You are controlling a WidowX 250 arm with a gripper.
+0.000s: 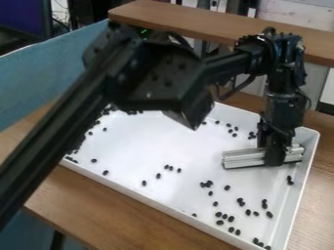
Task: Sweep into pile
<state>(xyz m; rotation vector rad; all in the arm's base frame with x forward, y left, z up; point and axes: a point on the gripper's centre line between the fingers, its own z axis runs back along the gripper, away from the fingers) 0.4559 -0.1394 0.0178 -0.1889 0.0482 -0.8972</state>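
The black gripper hangs down at the right side of the white tray, shut on a silver-grey metal bar. The bar lies crosswise low over the tray floor, its right end close to the right wall. Small black beans are scattered in the tray's front right part, with a few around the middle. Others lie behind the bar near the back wall, and more at the left, partly hidden by the arm.
The tray stands on a brown wooden table. Behind it runs a raised wooden shelf, and a blue panel stands at the left. The arm crosses over the tray's left and back parts.
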